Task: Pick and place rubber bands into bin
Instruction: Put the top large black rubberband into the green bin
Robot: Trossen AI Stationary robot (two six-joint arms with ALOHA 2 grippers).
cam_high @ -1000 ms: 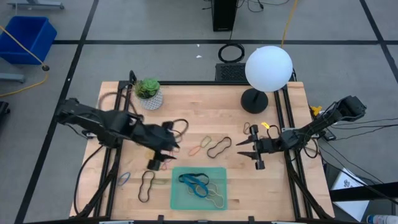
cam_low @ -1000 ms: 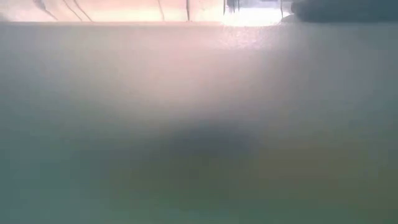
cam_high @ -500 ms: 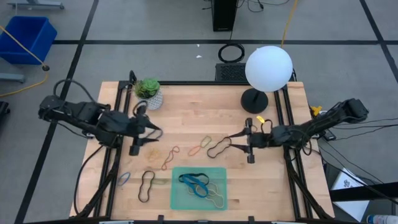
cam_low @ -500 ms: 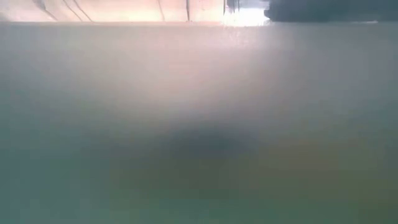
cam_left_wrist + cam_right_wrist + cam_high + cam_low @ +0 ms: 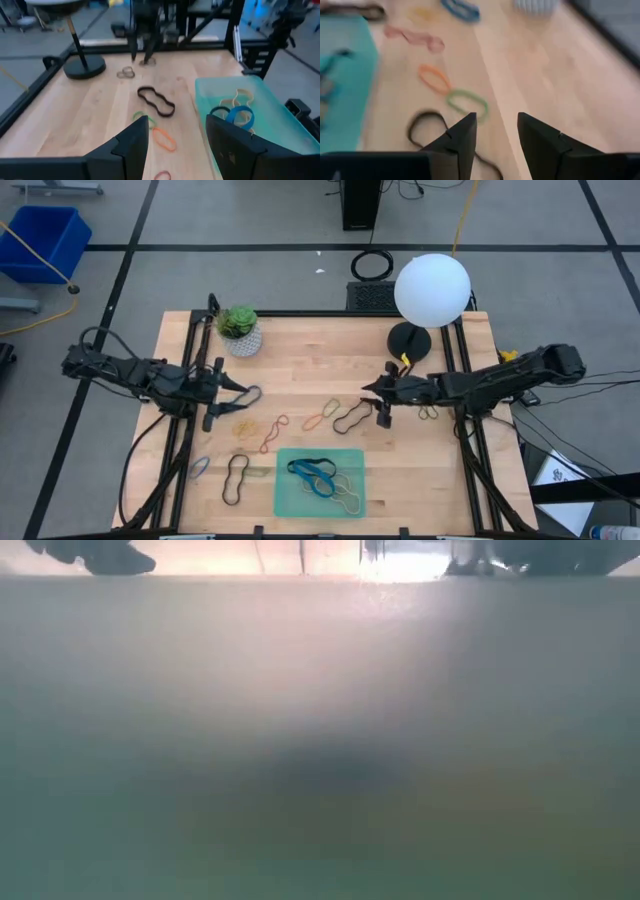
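Rubber bands [image 5: 352, 416] lie loose on the worktop [image 5: 320, 360] at frame centre; several are already in the green bin [image 5: 283, 502] at lower centre. Judged light and floppy: pinch one strand. Right gripper [image 5: 377, 402], jaws open and empty, has advanced left over the black band. Left gripper [image 5: 214, 392], jaws open, has retreated left.

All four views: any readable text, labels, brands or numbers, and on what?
None readable.
Translucent green rectangular tray: no label visible.
White globe lamp: blank.
Deep blue bin on the floor: no marking visible.
Low view: blurred, nothing legible.
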